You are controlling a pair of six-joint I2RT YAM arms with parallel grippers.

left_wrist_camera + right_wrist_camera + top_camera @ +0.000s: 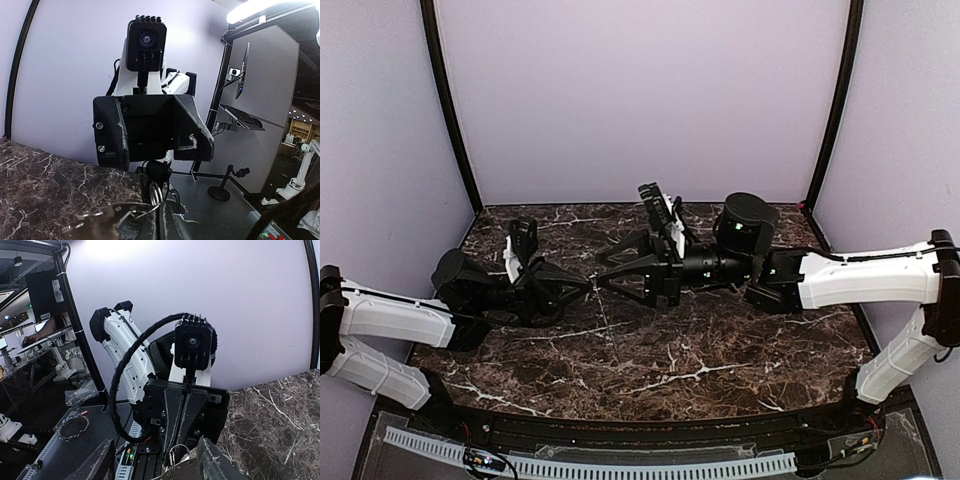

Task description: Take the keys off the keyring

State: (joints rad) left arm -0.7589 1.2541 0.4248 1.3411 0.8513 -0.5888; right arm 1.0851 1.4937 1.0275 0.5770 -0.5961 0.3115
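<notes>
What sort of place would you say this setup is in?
Probably a robotics lab: a marble-patterned table boxed in by plain pale walls, with a monitor on a stand and another white robot arm beyond it.

Left gripper [586, 284] left of centre over table [720, 372] | right gripper [603, 270] facing it from right | keyring [155, 194] between their tips

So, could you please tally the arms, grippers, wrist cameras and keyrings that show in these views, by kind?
Robot arms: 2, the left arm and the right arm
Grippers: 2, the left gripper and the right gripper
Wrist cameras: 2, the left wrist camera and the right wrist camera
Keyrings: 1, the keyring
Total: 7
</notes>
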